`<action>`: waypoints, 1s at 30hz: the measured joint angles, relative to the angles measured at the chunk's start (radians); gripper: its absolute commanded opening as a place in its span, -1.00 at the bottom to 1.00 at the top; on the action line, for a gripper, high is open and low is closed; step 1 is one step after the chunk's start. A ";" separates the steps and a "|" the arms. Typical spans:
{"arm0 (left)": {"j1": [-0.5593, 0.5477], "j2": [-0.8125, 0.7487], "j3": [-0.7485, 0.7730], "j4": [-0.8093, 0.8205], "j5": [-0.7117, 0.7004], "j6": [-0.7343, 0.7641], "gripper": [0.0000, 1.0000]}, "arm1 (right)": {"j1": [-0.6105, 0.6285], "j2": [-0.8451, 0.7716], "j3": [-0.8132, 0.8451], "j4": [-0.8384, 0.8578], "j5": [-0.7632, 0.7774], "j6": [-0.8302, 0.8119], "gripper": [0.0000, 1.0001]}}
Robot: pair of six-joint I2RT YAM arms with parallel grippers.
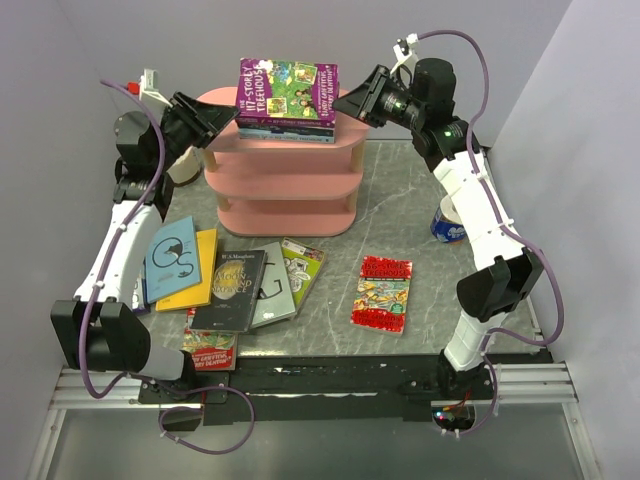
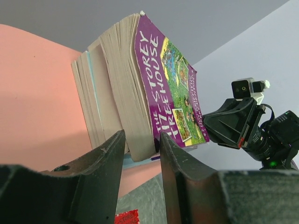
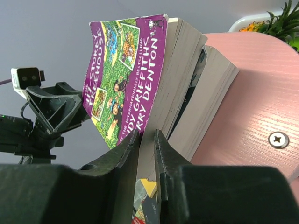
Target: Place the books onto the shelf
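1. Closest in its own wrist view, the left gripper (image 2: 141, 148) has its jaws partly spread around the near lower corner of the purple book (image 2: 168, 84), with a finger just beside each face. I cannot tell whether they press it.
2. That view also shows two more page blocks under the purple cover. As far as I can count, the stack on the top board of the shelf (image 1: 285, 215) is three books.
3. The overhead view shows the grey desk (image 1: 440, 300) and seven books lying flat on it. From the left these are:
   - a light blue book (image 1: 170, 255) lying over a yellow book (image 1: 203, 268)
   - a red book (image 1: 208, 350) at the near edge
   - a black book (image 1: 232, 290) with gold lettering
   - a grey book (image 1: 272, 295)
   - a lime green book (image 1: 305, 262)
   - a second red book (image 1: 383, 292), well apart to the right
4. The one shelf is pink with three oval boards. It stands at the back of the desk, between the two arms.
5. The right gripper (image 3: 147, 140) has its jaws nearly together, its fingertips against the page-edge corner of the purple book at the opposite end.
6. Only the right wrist view catches green plant leaves (image 3: 280, 21) beyond the shelf and one screw head (image 3: 278, 139) in the pink board.
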 measured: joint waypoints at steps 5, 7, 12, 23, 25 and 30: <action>0.000 0.000 0.004 -0.001 -0.001 0.000 -0.18 | 0.000 0.000 0.000 0.005 -0.002 -0.003 -0.70; 0.000 0.000 0.004 -0.001 -0.001 0.000 -0.18 | 0.000 0.000 0.000 0.005 -0.002 -0.003 -0.71; 0.000 0.016 0.038 -0.005 -0.001 0.001 -0.18 | 0.000 0.000 0.000 0.006 -0.002 -0.003 -0.71; 0.000 0.077 0.142 -0.025 -0.010 0.005 -0.23 | 0.000 0.000 0.000 0.006 -0.001 -0.003 -0.70; 0.000 0.087 0.153 -0.026 -0.010 0.004 -0.24 | 0.000 0.000 0.000 0.006 -0.001 -0.003 -0.68; 0.000 0.118 0.177 -0.029 -0.005 0.003 -0.31 | 0.000 0.000 0.000 0.006 -0.002 -0.003 -0.67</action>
